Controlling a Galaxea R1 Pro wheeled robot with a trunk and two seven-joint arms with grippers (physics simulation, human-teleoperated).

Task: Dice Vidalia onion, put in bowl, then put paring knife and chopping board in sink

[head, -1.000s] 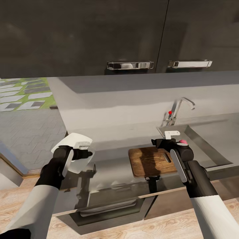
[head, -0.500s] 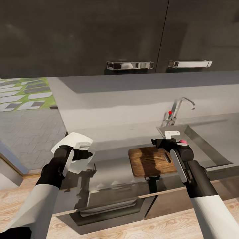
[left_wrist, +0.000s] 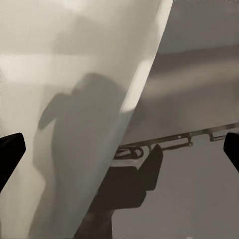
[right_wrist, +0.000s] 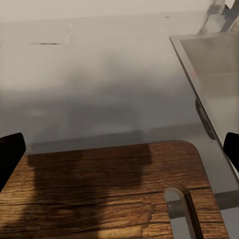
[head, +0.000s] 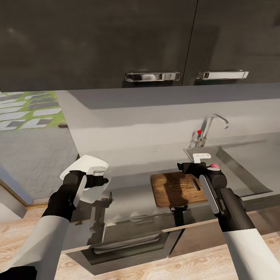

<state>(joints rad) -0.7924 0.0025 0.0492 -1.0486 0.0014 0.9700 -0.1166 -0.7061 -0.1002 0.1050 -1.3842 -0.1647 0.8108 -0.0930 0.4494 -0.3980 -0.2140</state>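
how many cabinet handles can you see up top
2. One chrome handle sits on the left upper cabinet door, above the chopping board. The other handle is on the right door, above the tap. More may lie outside the head view.

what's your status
Left gripper open by bowl. Right gripper open above cutting board. Onion showing pink just behind that gripper. Nothing blocking.

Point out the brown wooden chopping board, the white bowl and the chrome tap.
Dark brown wooden chopping board (head: 177, 189): head view, middle of its top face.
White shallow bowl (head: 83, 165): head view, upper flaring side.
Curved chrome tap (head: 212, 121): head view, rising neck.
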